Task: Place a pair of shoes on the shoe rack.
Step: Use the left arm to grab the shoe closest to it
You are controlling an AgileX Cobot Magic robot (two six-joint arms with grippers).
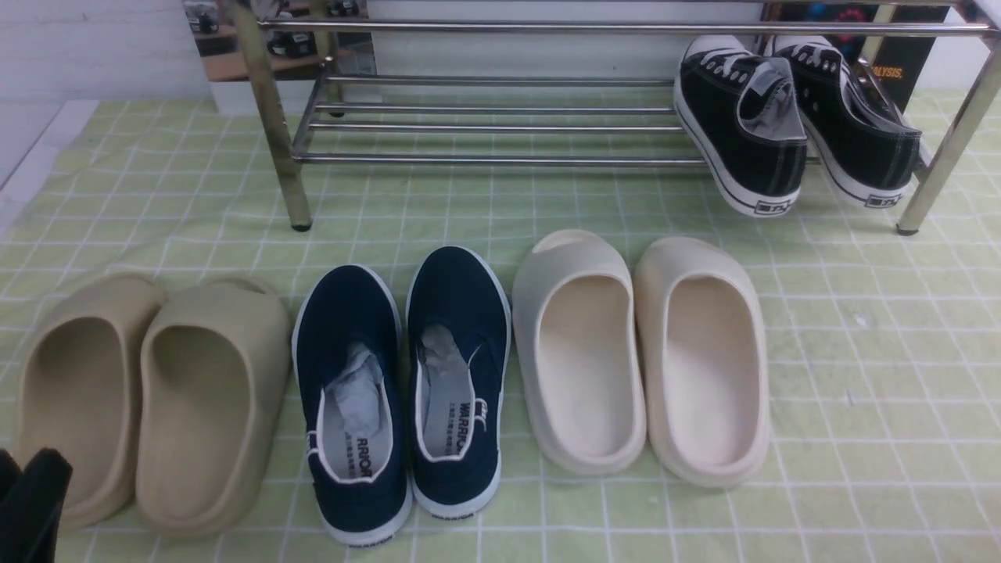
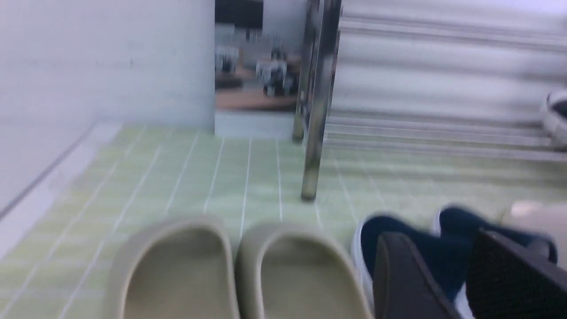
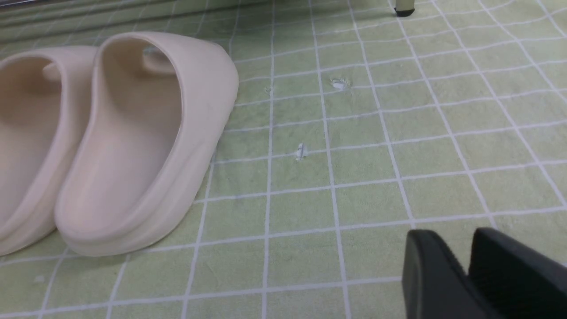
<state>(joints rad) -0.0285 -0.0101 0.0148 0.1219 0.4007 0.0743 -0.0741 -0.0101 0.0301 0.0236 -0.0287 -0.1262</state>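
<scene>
The pair of navy slip-on shoes, the left one (image 1: 352, 391) and the right one (image 1: 457, 375), stands side by side on the green checked cloth, heels toward me, with grey paper inside. The chrome shoe rack (image 1: 500, 159) stands behind them. My left gripper (image 1: 22, 477) is at the front left corner, over the beige slippers. In the blurred left wrist view it (image 2: 443, 248) is open and empty, with the navy shoes (image 2: 385, 230) just beyond its fingers. My right gripper (image 3: 460, 241) shows only in the right wrist view, narrowly open and empty, low over bare cloth.
A pair of black lace-up sneakers (image 1: 743, 125) leans on the rack's right end. Beige slippers (image 1: 156, 399) lie left of the navy shoes, cream slippers (image 1: 641, 352) right of them. The rack's front legs (image 1: 270, 117) stand on the cloth.
</scene>
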